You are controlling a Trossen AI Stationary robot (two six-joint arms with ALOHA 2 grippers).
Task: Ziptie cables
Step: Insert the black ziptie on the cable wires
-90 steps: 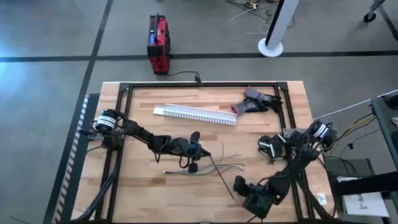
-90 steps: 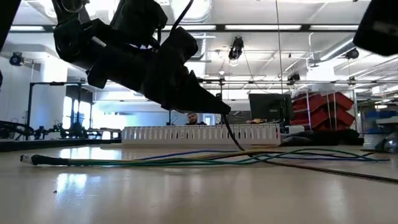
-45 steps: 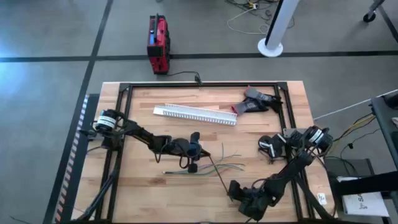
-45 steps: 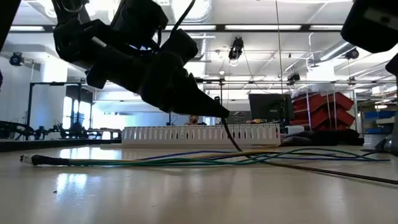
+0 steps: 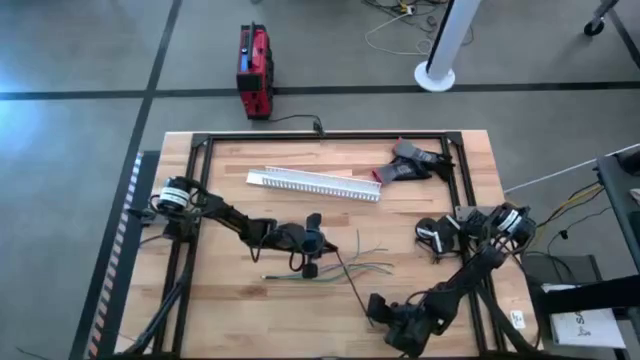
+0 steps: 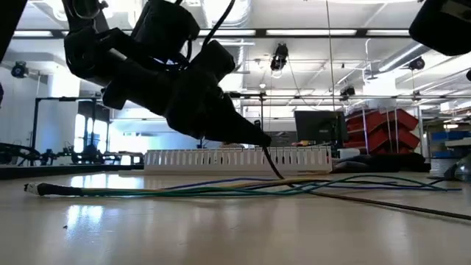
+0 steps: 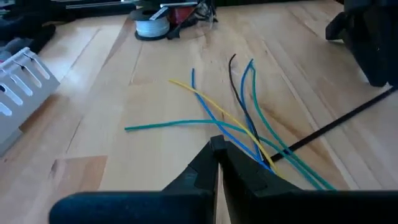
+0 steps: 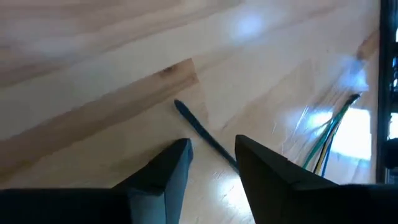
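cables (image 5: pixel 330 268) lay fanned mid-table in the high view, limp and light, the stiff black ziptie (image 5: pixel 352 283) slanting across them. low view: left gripper (image 6: pixel 261 140) pinched shut on the ziptie's upper end. left wrist: loose ends splayed; best gathered where they cross. right wrist: right gripper (image 8: pixel 211 163) hovered, fingers apart, over the ziptie's free tip.

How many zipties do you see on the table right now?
1. The ziptie slants across the cables mid-table, its upper end pinched in the left gripper, its lower end before the open right gripper. Others may be hidden.
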